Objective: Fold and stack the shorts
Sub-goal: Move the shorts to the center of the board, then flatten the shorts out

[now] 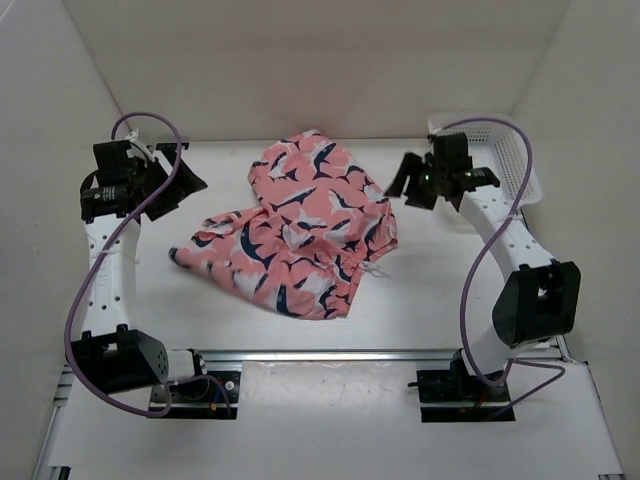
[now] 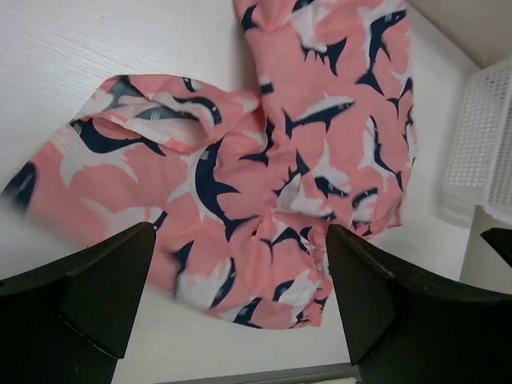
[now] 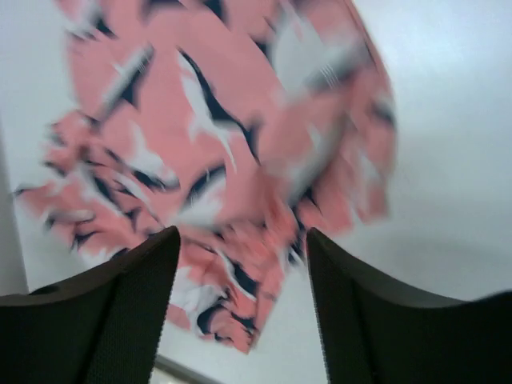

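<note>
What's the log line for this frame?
shorts: crumpled, unfolded, on table | left hand: open, empty | right hand: open, empty

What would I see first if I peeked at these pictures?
The pink shark-print shorts, lying crumpled in the middle of the white table. A left arm and right arm flank them, jaws open and empty. A white mesh basket sits at the far right corner.
</note>
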Tool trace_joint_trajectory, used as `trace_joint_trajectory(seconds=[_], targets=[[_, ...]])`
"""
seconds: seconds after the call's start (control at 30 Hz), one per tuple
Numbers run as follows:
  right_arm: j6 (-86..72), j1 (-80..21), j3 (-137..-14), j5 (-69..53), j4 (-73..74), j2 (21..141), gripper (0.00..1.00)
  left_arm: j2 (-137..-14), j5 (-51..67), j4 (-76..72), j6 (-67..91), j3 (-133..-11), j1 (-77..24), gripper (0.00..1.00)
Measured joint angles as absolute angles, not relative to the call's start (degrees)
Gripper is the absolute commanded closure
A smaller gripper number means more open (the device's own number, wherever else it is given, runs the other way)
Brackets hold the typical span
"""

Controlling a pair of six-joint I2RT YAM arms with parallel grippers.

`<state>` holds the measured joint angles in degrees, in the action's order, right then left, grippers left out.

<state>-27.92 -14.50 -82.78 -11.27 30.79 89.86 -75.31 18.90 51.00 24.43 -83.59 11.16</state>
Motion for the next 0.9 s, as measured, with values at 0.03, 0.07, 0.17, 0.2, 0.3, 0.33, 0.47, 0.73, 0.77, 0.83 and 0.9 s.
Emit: trace_joint_trajectory(seconds=[0.03,0.07,0.17,0.2,0.3,0.33,0.47,0.73,0.77,0.83,0.9], targets=[[-28.38,-13.80,-79.53,-9.91,32.18,89.58,0.65,-75.02,18.55,50.87,23.99,-82.50,10.81,0.08],[-28.51,-13.58,-76.79,-8.78,33.08,88.47,0.70,-74.59,18.26,50.81,23.79,-81.12,10.50,0.14],[-31.38,-15.14,-67.59,-6.76,34.02,80.49,0.67,-73.32,17.06,50.81,23.33,-75.29,9.41,0.47],[-32.47,-16.36,-64.36,-6.63,34.24,76.38,0.56,-73.01,16.32,51.07,23.64,-72.77,9.13,0.47],[-37.04,-21.37,-57.58,-6.94,33.98,66.32,0.24,-72.90,13.47,51.48,25.43,-65.63,8.99,0.04],[-38.50,-23.38,-55.24,-7.33,33.17,63.94,0.23,-73.08,12.62,51.88,26.22,-63.46,8.99,0.00],[-45.63,-30.15,-46.37,-9.89,29.54,62.33,0.23,-76.55,10.83,52.40,30.55,-58.13,9.04,0.00],[-59.18,-36.27,-36.16,-17.21,17.96,76.55,0.27,-86.76,10.00,48.21,34.24,-55.00,9.04,0.47],[-60.05,-36.69,-36.18,-17.67,16.12,78.02,0.28,-87.33,9.98,47.77,34.39,-54.96,9.04,0.51],[-61.56,-37.56,-36.38,-18.41,12.88,80.82,0.32,-87.90,10.02,47.18,34.52,-54.98,9.04,0.51],[-62.78,-38.37,-37.56,-18.41,11.00,84.23,0.37,-87.94,10.02,46.78,34.54,-54.98,9.04,0.48]])
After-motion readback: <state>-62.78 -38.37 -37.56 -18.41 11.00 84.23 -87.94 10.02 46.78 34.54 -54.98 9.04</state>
